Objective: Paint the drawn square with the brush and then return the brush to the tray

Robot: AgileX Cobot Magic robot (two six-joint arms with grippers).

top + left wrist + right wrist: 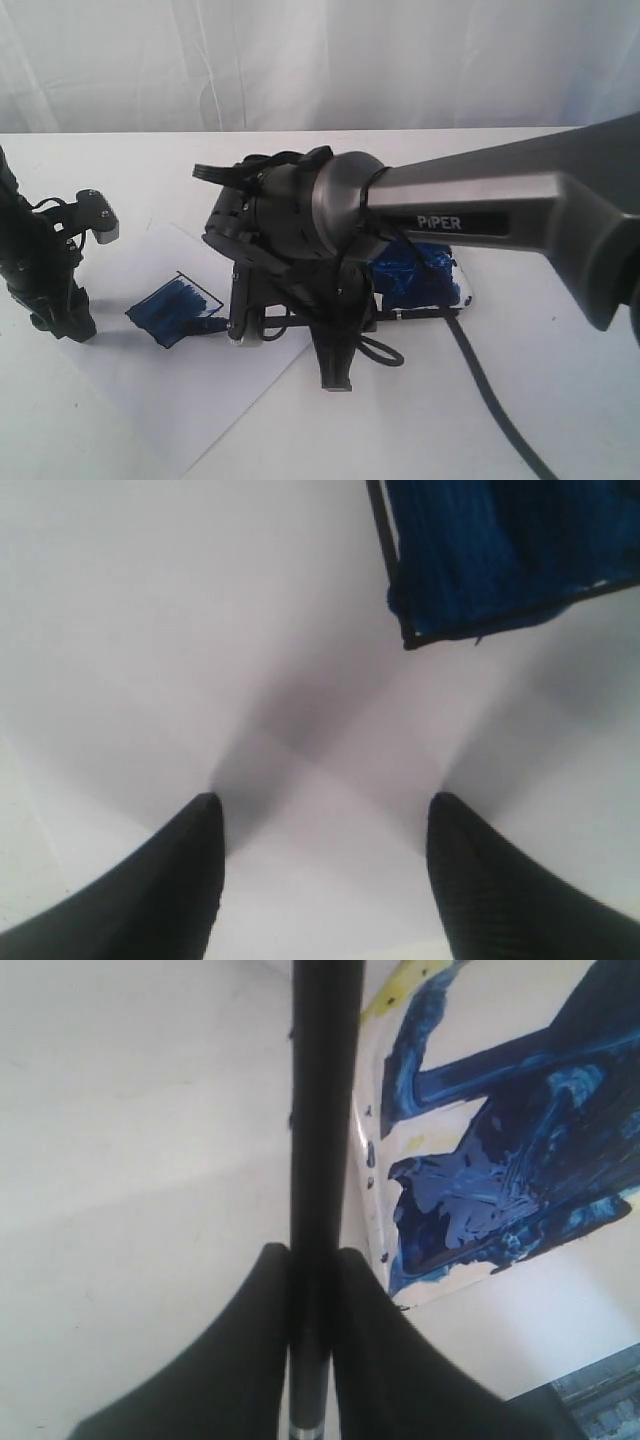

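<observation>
The drawn square on the white paper is streaked dark blue; the left wrist view shows one corner of it. My right gripper reaches across the middle and is shut on the brush, a thin black stick lying roughly level just above the table. In the right wrist view the black handle runs straight out between the closed jaws of the right gripper, beside the tray. The blue-smeared tray lies just behind the brush. My left gripper stands open at the far left, empty above the paper.
The white paper sheet lies tilted on the white table. A black cable trails from the right arm toward the front edge. A white curtain hangs behind the table.
</observation>
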